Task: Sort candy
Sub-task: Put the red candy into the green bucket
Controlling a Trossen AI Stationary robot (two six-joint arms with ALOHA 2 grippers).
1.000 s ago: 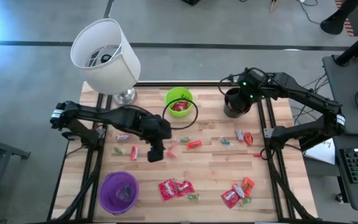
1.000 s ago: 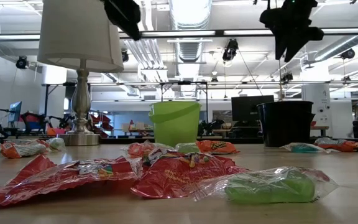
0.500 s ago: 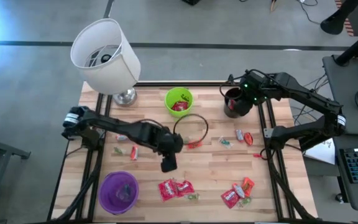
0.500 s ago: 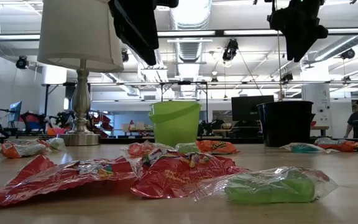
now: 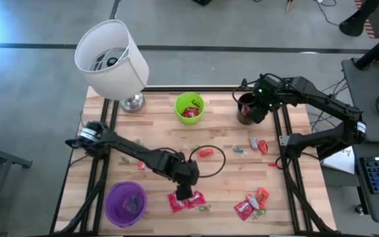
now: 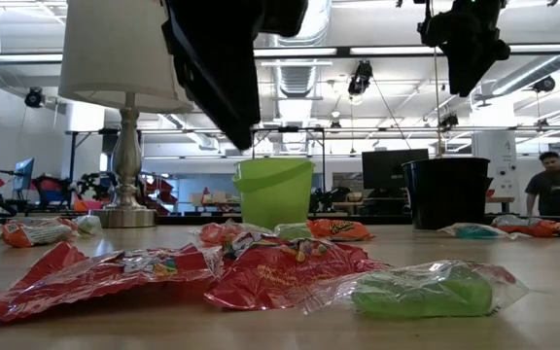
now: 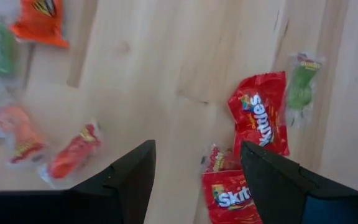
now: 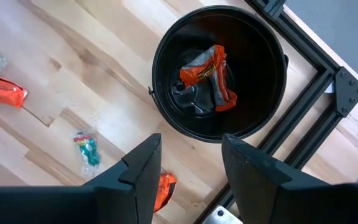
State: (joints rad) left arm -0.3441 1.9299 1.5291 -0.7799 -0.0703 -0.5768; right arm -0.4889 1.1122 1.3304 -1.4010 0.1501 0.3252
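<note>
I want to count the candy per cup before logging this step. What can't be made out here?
- Purple cup: high view, contents too small to identify; unseen in other views.
- Green cup: low view, its wall hides the inside; high view shows only a red blur.
- Black cup: right wrist view, dark wrappers under the orange packet unreadable.
- Skittles packet: left wrist view, cut by the left pincer and the edge.

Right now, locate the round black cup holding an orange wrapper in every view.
High view: black cup at the table's far right corner, under the right gripper.
Low view: right of centre, on the far edge.
Left wrist view: not in it.
Right wrist view: centre top, orange wrapper inside.
Shared landmark: the green cup beside it, seen in high and low views only.
</note>
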